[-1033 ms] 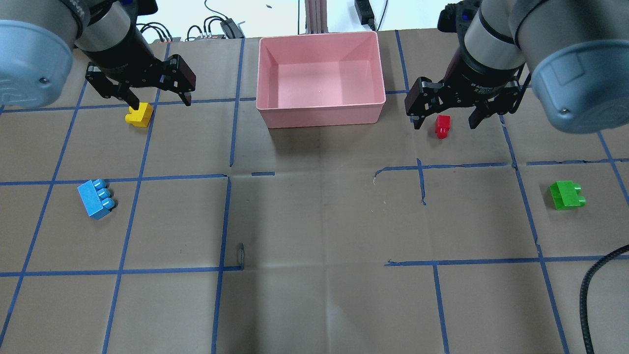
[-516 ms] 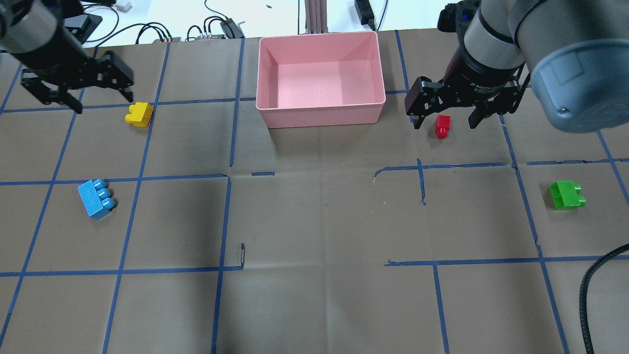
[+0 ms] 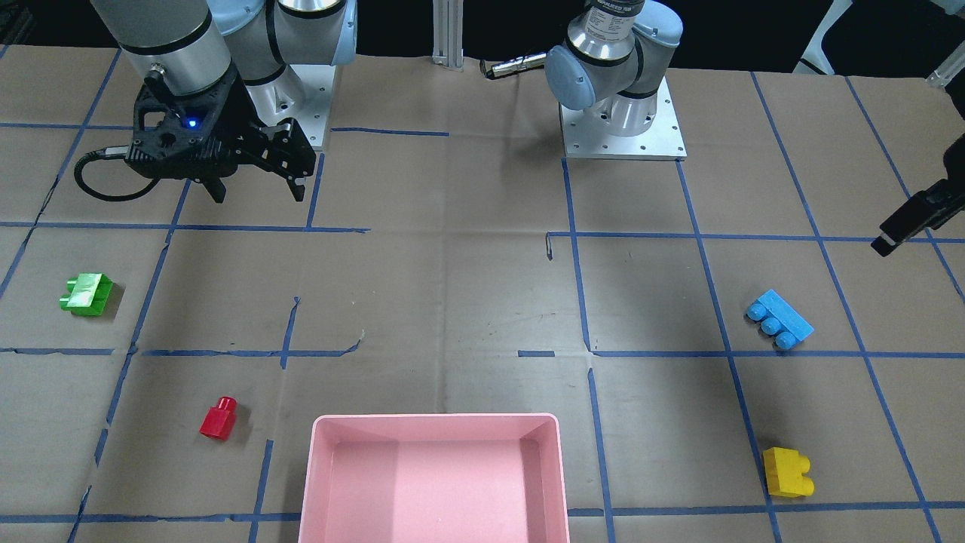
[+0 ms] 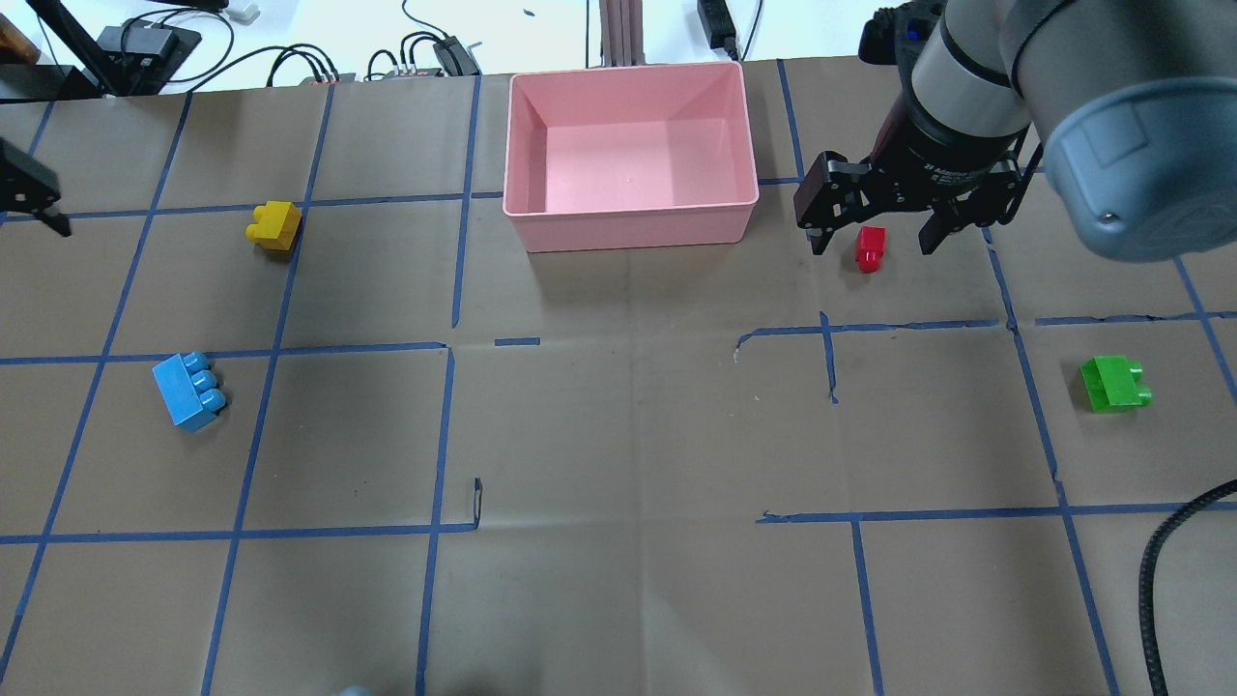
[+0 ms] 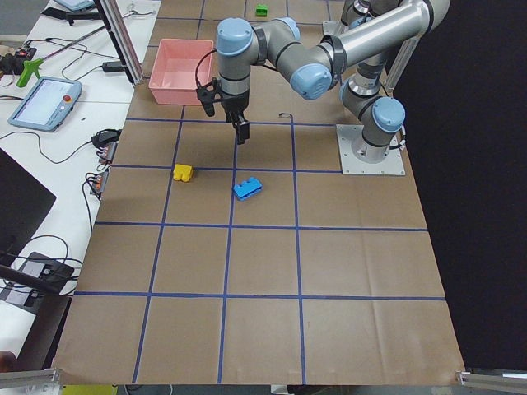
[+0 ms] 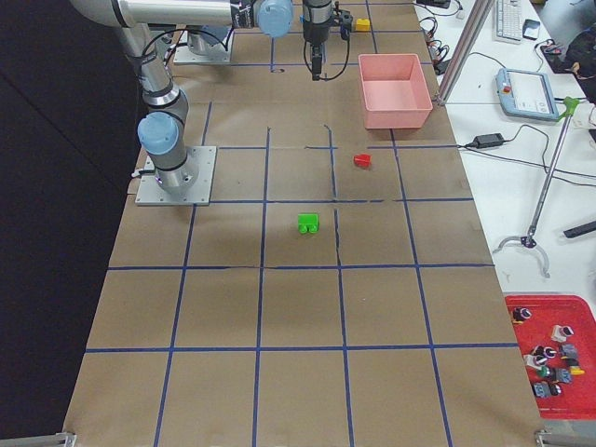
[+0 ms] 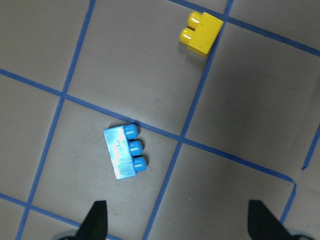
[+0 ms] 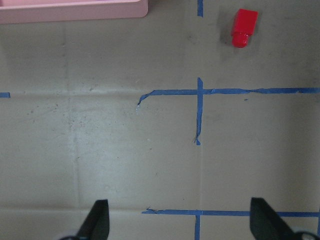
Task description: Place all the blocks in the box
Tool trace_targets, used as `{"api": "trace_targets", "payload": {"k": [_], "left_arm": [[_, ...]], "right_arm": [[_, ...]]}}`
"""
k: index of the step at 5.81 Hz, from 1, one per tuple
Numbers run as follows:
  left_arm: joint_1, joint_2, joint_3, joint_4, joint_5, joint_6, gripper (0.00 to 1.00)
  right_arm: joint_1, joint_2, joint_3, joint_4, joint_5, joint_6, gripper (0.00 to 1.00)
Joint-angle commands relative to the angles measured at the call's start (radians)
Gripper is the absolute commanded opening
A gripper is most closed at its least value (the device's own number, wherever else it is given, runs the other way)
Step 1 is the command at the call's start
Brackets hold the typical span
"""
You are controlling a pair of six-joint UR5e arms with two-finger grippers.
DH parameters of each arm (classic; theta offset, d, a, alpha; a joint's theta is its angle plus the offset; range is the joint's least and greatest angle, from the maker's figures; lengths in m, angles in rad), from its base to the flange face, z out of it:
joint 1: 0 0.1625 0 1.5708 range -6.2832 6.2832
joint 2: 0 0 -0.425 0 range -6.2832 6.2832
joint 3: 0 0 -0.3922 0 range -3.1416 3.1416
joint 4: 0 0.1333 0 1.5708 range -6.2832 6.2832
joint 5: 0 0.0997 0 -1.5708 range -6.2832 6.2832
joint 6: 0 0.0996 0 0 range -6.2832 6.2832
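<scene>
- Jaws: wide apart on right gripper (image 3: 258, 194), nothing between them, probably so as to drop over a block.
- Same on left gripper (image 7: 180, 222): wide apart, empty, raised over left side with blue block (image 4: 188, 390) and yellow block (image 4: 274, 225) both in its wrist view, seemingly to choose one.
- Right gripper high above table (image 4: 618, 435), with red block (image 4: 870, 248) at top of its wrist view; likely first target.
- Box (image 4: 628, 227) at far middle, empty; none of four blocks inside yet.
- Red block just right of box, so short carry; green block (image 4: 1114, 383) nearer and further right.
- Yellow block far left, blue block nearer on left.
</scene>
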Motion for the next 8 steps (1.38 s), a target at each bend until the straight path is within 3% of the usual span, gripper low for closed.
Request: {"api": "trace_targets", "payload": {"k": [1,2,4,5,6,7,8], "left_arm": [[0.067,0.008,-0.037,0.002,-0.003,-0.026,1.0],[0.067,0.011,-0.069,0.005,-0.004,-0.236,1.0],[0.067,-0.006,-0.111,0.007,-0.007,-0.273,0.99],[0.065,-0.036,-0.156,0.083,-0.012,-0.275,0.99],[0.065,-0.067,-0.236,0.197,-0.012,-0.272,0.99],[0.064,-0.09,-0.314,0.314,-0.012,-0.27,0.99],[0.064,-0.133,-0.359,0.415,-0.013,-0.273,0.99]], "right_arm": [[-0.02,0.015,0.016,-0.002,-0.068,-0.007,1.0],[-0.102,-0.001,0.018,-0.001,-0.186,-0.195,1.0],[-0.361,-0.014,0.029,-0.019,-0.19,-0.537,1.0],[-0.497,-0.009,0.053,-0.022,-0.172,-0.58,0.99],[-0.596,0.003,0.109,-0.136,-0.126,-0.652,1.0],[-0.647,0.043,0.175,-0.282,-0.117,-0.695,1.0],[-0.662,0.072,0.22,-0.312,-0.11,-0.697,0.98]]}}
